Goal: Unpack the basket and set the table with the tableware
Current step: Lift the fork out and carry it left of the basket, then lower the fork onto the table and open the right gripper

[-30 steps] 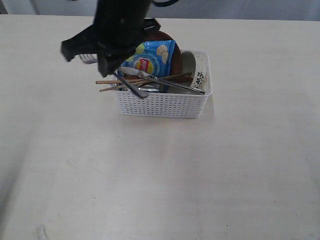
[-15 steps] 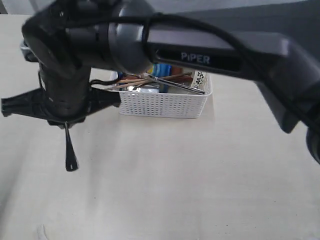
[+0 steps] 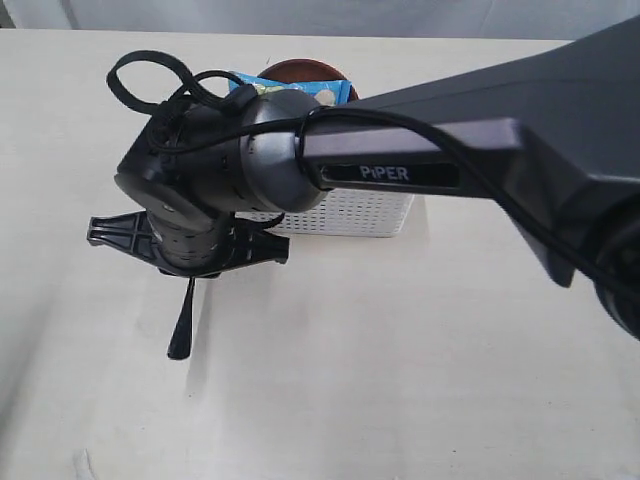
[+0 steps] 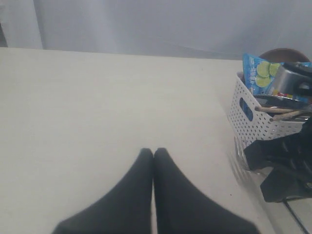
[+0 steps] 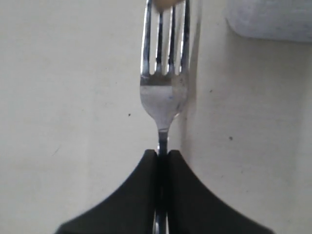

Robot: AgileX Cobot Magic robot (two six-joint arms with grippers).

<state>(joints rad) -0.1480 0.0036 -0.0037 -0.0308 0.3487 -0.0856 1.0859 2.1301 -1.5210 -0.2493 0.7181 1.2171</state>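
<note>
My right gripper (image 5: 162, 152) is shut on the steel fork (image 5: 163, 73), clamping its neck with the tines pointing out beyond the fingertips. The fork hangs just over the table (image 5: 73, 97), left of the white basket (image 3: 370, 212). In the exterior view the right arm's wrist (image 3: 215, 190) hides most of the basket, and a thin dark end of the fork (image 3: 181, 335) pokes out below it. The left wrist view shows the chopsticks (image 4: 282, 112) and brown plate (image 4: 282, 52) in the basket (image 4: 258, 131). My left gripper (image 4: 153, 150) is shut and empty above bare table.
A blue chips bag (image 4: 258, 73) stands at the basket's end. The right arm reaches across from the right edge over the basket. A corner of the basket (image 5: 268, 19) lies close beside the fork.
The right arm came away from the basket with the fork, swinging out to the left and front, then down nearer the table. The left gripper was shut earlier too.
</note>
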